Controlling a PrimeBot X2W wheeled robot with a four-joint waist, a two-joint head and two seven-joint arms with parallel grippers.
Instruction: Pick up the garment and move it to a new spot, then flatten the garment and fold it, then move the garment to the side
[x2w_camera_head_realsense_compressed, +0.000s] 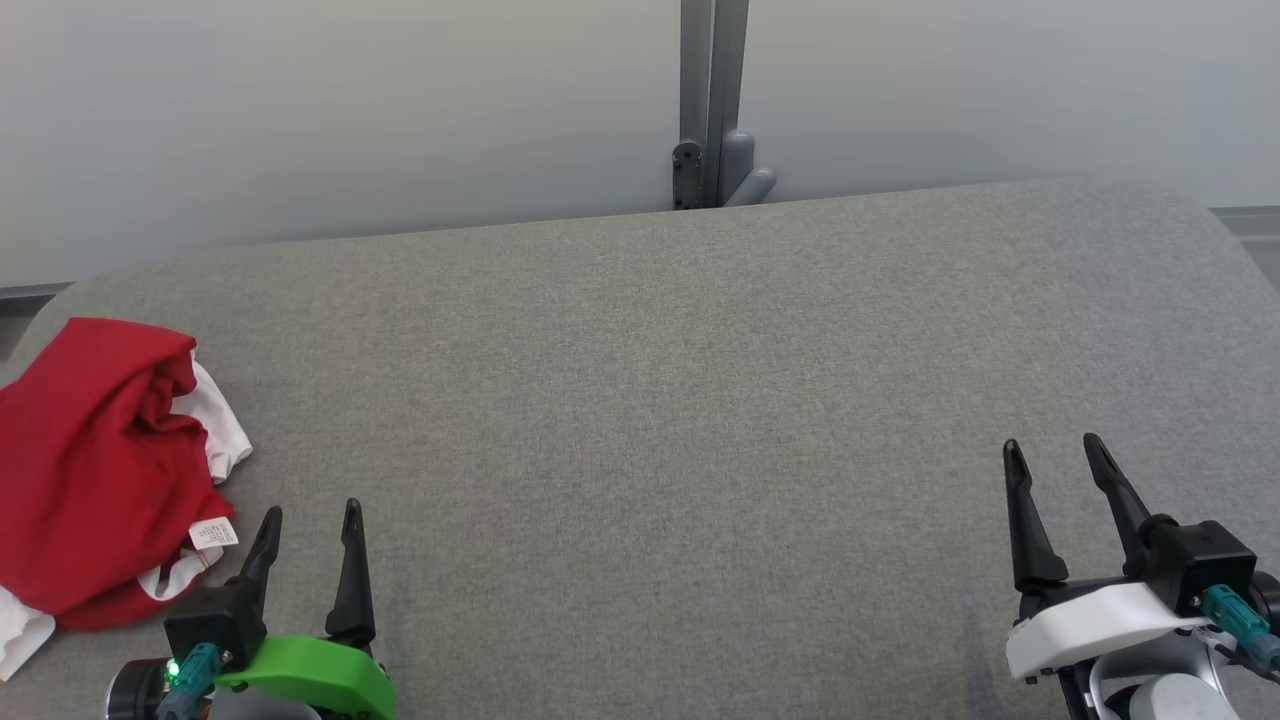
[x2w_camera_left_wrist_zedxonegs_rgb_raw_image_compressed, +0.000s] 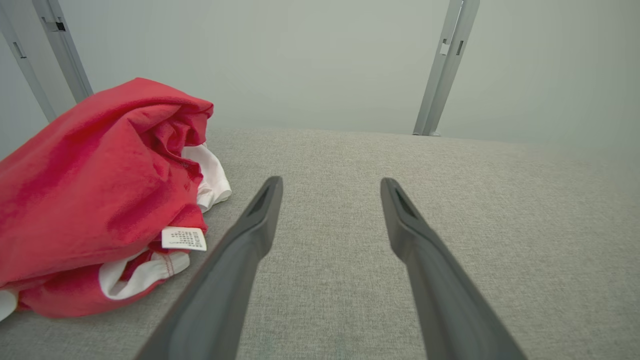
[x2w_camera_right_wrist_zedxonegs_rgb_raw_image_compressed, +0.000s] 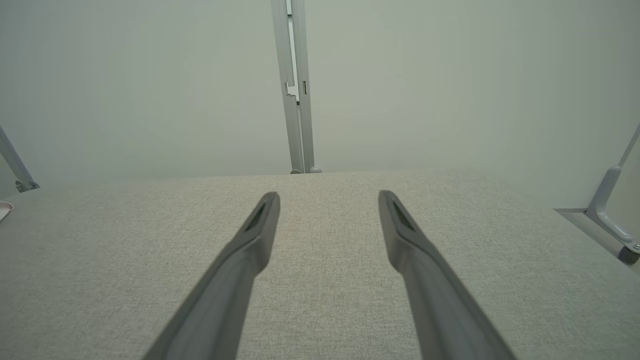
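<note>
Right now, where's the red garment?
In the head view the red garment lies crumpled at the left edge of the grey fabric surface, just left of the open left claw.

The garment (x2w_camera_head_realsense_compressed: 90, 450) is soft, crumpled red cloth with white trim, the tabletop (x2w_camera_head_realsense_compressed: 650, 400) wears matt grey woven fabric, and the fingers (x2w_camera_left_wrist_zedxonegs_rgb_raw_image_compressed: 250, 235) look like smooth, dark matt plastic.

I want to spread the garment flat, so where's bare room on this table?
Bare grey fabric tabletop runs from the red-and-white garment across to the right gripper. Crowded only at the left edge, where garment and left gripper sit close.
</note>
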